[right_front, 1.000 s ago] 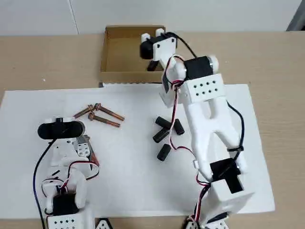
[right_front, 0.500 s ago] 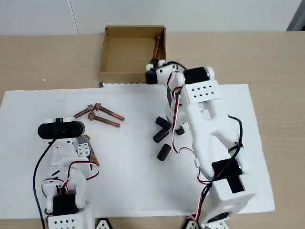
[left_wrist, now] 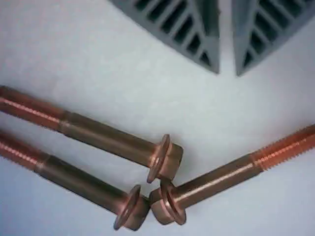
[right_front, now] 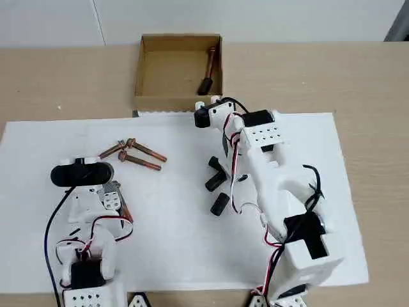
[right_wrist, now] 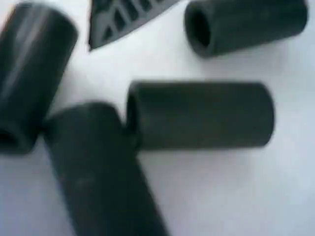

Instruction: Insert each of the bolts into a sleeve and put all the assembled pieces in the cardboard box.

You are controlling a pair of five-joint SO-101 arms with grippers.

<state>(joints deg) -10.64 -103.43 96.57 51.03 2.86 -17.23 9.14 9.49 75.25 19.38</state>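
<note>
a: looking at the sleeves (right_wrist: 197, 115) first, how will they handle?

b: short black tubes, stiff and light by the look of them, smooth outside, so i'd judge they roll and slip. take one across the middle of its barrel, not by the ends (the bore has to stay free). in the high view they lie in a loose cluster at the centre of the frame, on the white sheet (right_front: 172, 243), partly under the right arm.

a: and the right gripper (right_wrist: 125, 22)?

b: it hangs close over that cluster. whether it is apart or together i cannot tell.

a: the bolts (right_front: 132, 151)?

b: four copper-coloured ones, rigid, probably heavier than the sleeves, three with their heads bunched together left of centre. hold the plain shank near the head and leave the threaded end free. the left gripper (left_wrist: 226, 69) is near the heads but apart from them, jaws almost together with only a thin slit and nothing in it.

a: the box?

b: the cardboard box (right_front: 137, 70) is at upper middle, on the bare surface (right_front: 370, 83) beyond the sheet. one assembled piece (right_front: 208, 67) lies along its right wall.
</note>
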